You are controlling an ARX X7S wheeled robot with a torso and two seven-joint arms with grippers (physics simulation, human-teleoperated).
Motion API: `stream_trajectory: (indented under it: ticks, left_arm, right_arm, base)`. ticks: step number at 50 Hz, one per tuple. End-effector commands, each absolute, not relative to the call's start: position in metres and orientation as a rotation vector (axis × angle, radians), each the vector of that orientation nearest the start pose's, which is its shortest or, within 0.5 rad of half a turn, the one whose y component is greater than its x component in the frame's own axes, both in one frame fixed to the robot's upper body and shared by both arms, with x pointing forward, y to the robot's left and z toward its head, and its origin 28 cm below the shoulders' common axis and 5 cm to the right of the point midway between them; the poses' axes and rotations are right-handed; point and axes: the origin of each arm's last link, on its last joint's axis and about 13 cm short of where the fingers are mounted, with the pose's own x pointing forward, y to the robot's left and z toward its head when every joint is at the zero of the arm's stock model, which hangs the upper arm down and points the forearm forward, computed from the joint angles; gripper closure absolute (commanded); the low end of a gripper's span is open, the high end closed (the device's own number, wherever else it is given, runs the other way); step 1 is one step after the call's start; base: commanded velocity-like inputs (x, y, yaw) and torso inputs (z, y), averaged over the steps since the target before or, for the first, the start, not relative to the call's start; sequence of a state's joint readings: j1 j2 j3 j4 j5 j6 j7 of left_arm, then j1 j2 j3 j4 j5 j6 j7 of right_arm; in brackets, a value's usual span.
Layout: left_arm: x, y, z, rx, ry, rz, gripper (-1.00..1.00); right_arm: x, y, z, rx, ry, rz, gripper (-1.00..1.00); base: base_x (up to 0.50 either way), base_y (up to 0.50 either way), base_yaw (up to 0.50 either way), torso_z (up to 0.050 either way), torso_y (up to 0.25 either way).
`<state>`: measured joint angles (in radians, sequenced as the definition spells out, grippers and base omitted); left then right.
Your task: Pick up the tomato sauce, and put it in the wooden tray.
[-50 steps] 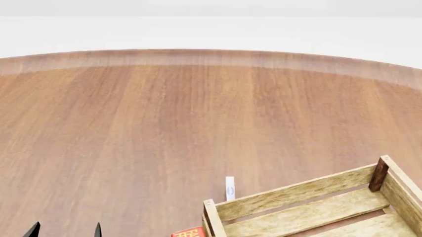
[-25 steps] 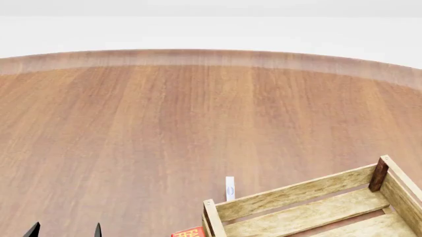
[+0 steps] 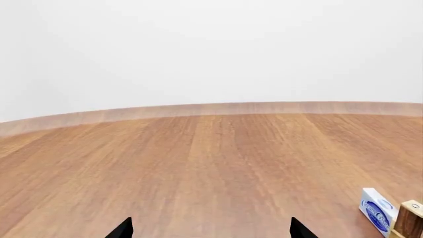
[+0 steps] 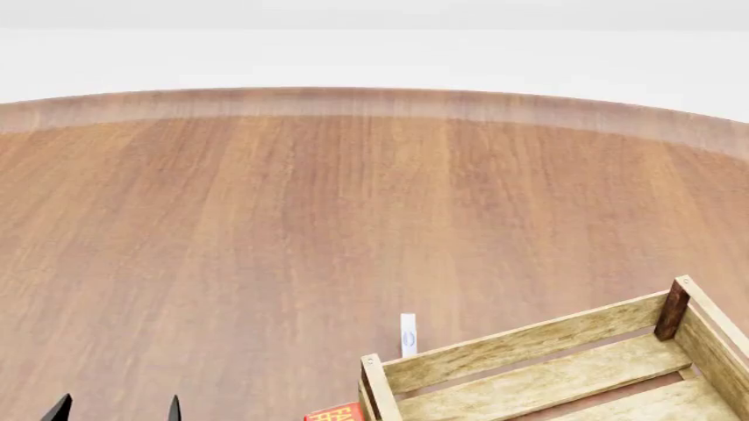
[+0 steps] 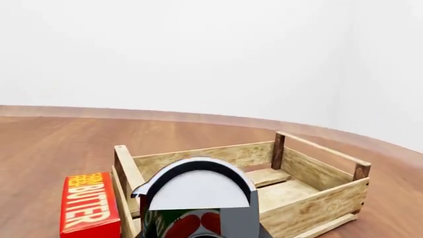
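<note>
Right gripper (image 5: 198, 218) clamps the upright tomato sauce (image 5: 182, 223). Wooden tray (image 5: 317, 198) lies just beyond the can. Left gripper (image 3: 210, 229) hangs spread, empty.

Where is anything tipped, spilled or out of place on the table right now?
Nothing stands out. The wooden tray sits flat and looks empty, the red butter box lies flat beside it, and a small blue-and-white box stands by its corner. The tomato sauce is close under the right wrist camera.

Bright, even, shadowless light (a render), sharp with no glare.
</note>
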<state>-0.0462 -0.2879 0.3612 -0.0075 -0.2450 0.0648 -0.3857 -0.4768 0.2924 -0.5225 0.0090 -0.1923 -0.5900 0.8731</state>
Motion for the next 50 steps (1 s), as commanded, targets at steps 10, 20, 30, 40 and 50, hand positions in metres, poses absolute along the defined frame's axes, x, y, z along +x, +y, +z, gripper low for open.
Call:
stream_trajectory:
  ticks: [10,20,30,40,50]
  left_arm:
    - [0.208,0.205,0.014,0.036,-0.013,0.040,-1.00]
    - [0.209,0.205,0.015,0.036,-0.013,0.039,-1.00]
    - [0.210,0.205,0.014,0.039,-0.014,0.038,-1.00]
    - [0.209,0.205,0.014,0.041,-0.014,0.037,-1.00]
    - [0.209,0.205,0.013,0.041,-0.015,0.037,-1.00]
  right_arm:
    - [0.057,-0.064,0.007,-0.117,-0.218,-0.134,1.00]
    - [0.082,-0.073,0.030,-0.074,-0.227,-0.138,1.00]
    - [0.109,-0.084,0.057,-0.080,-0.274,-0.191,1.00]
    - [0.149,-0.095,0.064,-0.096,-0.222,-0.229,1.00]
    - [0.179,-0.102,0.052,-0.142,-0.177,-0.265,1.00]
  base:
    - [0.00,0.00,0.00,0.000,0.000]
    - [0.00,0.00,0.00,0.000,0.000]
    - [0.00,0.00,0.00,0.000,0.000]
    - [0.00,0.00,0.00,0.000,0.000]
    - [0.00,0.00,0.00,0.000,0.001]
